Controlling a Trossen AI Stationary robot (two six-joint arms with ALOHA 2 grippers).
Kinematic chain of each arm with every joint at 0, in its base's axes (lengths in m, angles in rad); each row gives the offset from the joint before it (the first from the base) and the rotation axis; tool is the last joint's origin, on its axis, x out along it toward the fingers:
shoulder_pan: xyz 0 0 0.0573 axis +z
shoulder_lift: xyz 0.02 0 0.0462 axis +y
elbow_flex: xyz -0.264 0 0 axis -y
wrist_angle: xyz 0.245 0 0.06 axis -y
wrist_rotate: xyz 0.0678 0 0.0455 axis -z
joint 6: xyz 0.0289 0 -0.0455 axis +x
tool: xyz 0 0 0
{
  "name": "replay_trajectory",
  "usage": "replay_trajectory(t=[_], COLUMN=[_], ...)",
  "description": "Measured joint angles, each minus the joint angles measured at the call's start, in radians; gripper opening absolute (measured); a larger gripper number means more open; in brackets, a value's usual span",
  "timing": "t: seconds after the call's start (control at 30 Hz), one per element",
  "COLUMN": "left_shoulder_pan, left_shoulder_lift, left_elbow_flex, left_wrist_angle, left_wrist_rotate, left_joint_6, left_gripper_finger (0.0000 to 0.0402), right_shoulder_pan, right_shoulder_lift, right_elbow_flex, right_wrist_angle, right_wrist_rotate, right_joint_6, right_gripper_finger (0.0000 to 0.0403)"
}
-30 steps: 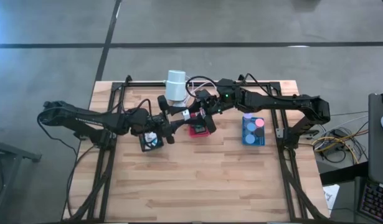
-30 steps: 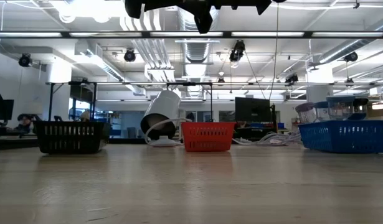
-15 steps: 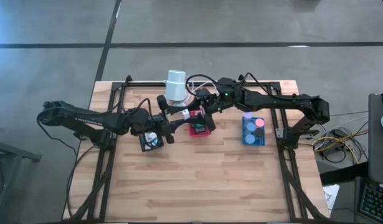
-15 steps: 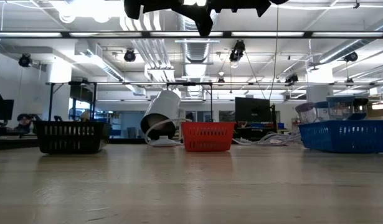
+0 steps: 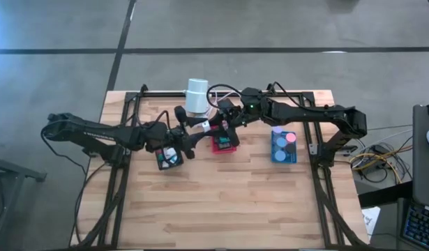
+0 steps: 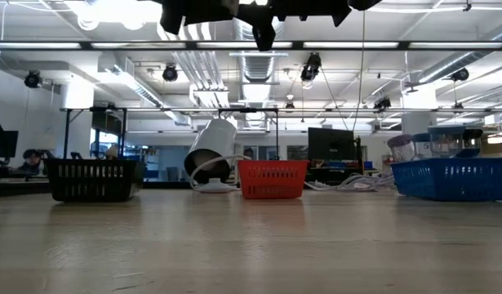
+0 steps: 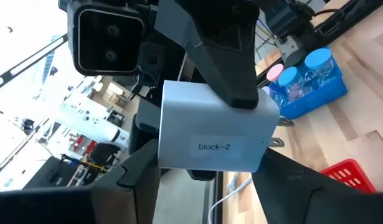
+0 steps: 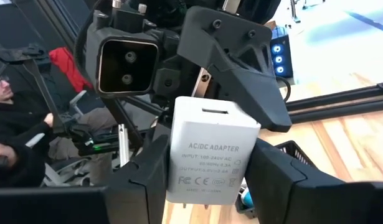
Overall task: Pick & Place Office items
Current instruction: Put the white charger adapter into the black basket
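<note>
A white adapter block [image 5: 206, 126], marked "block-2" [image 7: 214, 147] on one face and "AC/DC ADAPTER" [image 8: 207, 147] on another, hangs high over the table's middle. My left gripper [image 5: 199, 131] comes at it from the table's left and my right gripper [image 5: 215, 125] from the right. Both are shut on it, between the black tray [image 5: 169, 157] and the red tray [image 5: 224, 144]. In the low view only the grippers' dark undersides [image 6: 263, 20] show at the top edge. My left gripper pinches two opposite sides of the block [image 7: 171, 158] between its two fingers [image 7: 132, 183], coming about level from the table's left. The block is lifted clear, high above the table. My right gripper's finger [image 7: 228, 62] lies on a third face. My right gripper pinches two opposite sides of the block [image 8: 179, 171] between its fingers [image 8: 144, 174], coming about level from the table's right. Its hold lies crosswise to my left gripper's, one finger of which [image 8: 241, 59] lies over the block's far face.
A blue tray [image 5: 284, 155] with pink and blue round pieces stands at the right. A white cylinder with a cable [image 5: 197, 95] stands at the far edge. The black tray holds small white and teal pieces. The near half of the wooden table [image 5: 221, 209] is bare.
Both grippers have stayed over the table's middle with the block between them. In the low view the dark gripper shape at the top edge reaches a little lower on its left than before.
</note>
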State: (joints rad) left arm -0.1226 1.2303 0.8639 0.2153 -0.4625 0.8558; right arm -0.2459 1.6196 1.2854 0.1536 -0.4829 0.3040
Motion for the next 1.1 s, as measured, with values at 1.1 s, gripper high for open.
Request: replay_trajectory(t=[1.1], left_shoulder_pan=[-0.024], left_shoulder_lift=[-0.001], left_elbow_flex=[0.001], left_wrist_angle=[0.037], left_wrist_rotate=[-0.113], left_joint_6=[0.096], left_gripper_finger=[0.0299], right_shoulder_pan=[-0.020], right_shoulder_lift=[-0.002], right_elbow_flex=[0.005], right_wrist_angle=[-0.045], right_wrist_rotate=[0.041], right_joint_6=[-0.023], right_gripper_finger=[0.0160])
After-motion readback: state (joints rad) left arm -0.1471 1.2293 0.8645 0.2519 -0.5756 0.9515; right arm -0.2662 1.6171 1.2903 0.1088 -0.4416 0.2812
